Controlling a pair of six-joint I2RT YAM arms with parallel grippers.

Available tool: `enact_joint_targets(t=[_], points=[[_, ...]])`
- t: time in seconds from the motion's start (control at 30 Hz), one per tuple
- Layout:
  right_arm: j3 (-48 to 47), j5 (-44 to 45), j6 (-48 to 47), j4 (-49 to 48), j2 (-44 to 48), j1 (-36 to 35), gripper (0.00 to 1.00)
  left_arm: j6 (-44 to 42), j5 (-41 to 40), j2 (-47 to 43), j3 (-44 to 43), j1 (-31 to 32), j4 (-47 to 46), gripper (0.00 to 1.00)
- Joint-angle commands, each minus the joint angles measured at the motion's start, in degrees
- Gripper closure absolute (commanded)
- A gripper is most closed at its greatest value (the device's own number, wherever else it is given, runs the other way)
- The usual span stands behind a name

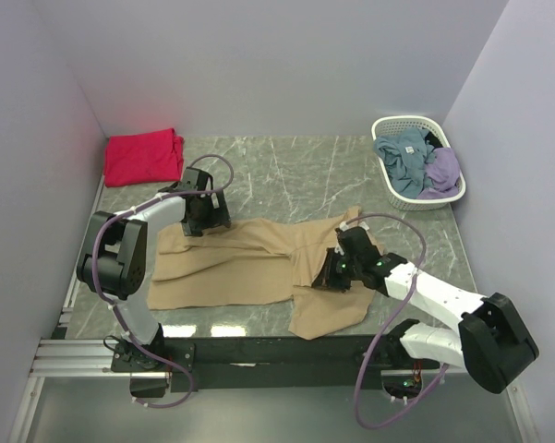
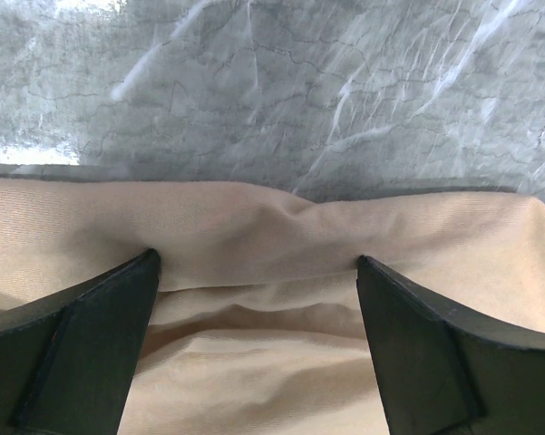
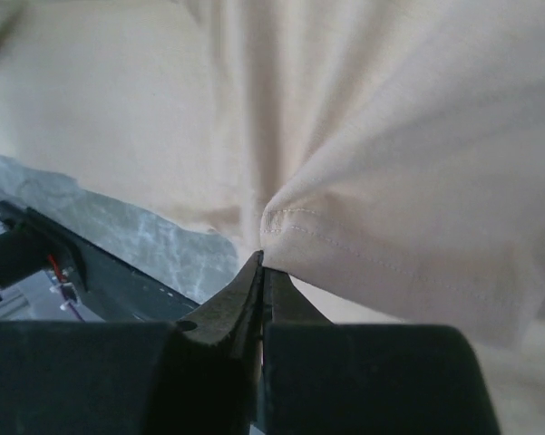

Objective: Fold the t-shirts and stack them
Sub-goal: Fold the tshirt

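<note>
The tan t-shirt (image 1: pixel 249 263) lies partly folded across the middle of the marble table. My left gripper (image 1: pixel 203 224) is open, its fingers (image 2: pixel 91 335) resting on the shirt's far edge (image 2: pixel 272 227), straddling a wrinkle. My right gripper (image 1: pixel 331 277) is shut on a stitched hem corner of the tan shirt (image 3: pixel 281 227) and holds it lifted over the rest of the cloth. The red-pink t-shirt (image 1: pixel 143 155) lies folded at the far left corner of the table.
A white lattice basket (image 1: pixel 384 175) with blue and purple clothes stands at the far right. The black rail at the table's front edge (image 1: pixel 259 349) runs below the shirt. Grey walls close in left, back and right.
</note>
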State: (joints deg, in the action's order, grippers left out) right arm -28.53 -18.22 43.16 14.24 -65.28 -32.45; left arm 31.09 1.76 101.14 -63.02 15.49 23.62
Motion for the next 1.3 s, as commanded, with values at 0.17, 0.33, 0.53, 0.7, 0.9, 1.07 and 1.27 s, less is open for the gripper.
enact_joint_targets(t=[0.17,0.33,0.53,0.7,0.9,1.07,1.27], points=[[-5.30,16.08,1.31,15.45,0.76,-2.09,0.27,-0.24,-0.18,0.63,-1.40,0.60,0.20,0.04],[-13.20,31.02,-0.26,21.70,8.75,-1.75,0.08,0.20,-4.91,-1.12,-1.05,0.69,1.52,0.03],[-16.82,27.38,-9.04,11.88,2.98,15.46,0.12,1.34,-6.33,-4.73,-0.08,0.69,0.99,0.01],[-21.29,20.70,-12.74,4.58,-10.80,20.58,0.25,1.25,-6.77,-5.25,0.18,0.69,1.43,0.01],[-25.07,16.55,-15.11,-1.41,-22.50,25.23,0.37,1.34,-6.86,-5.08,0.71,0.69,1.61,0.01],[-28.14,14.09,-16.87,-4.57,-27.62,26.99,0.40,0.73,-7.30,-4.64,0.10,0.69,2.14,0.01],[-30.88,8.65,-16.61,-6.32,-32.63,28.23,0.46,0.90,-7.47,-3.59,0.36,0.60,1.96,0.01]])
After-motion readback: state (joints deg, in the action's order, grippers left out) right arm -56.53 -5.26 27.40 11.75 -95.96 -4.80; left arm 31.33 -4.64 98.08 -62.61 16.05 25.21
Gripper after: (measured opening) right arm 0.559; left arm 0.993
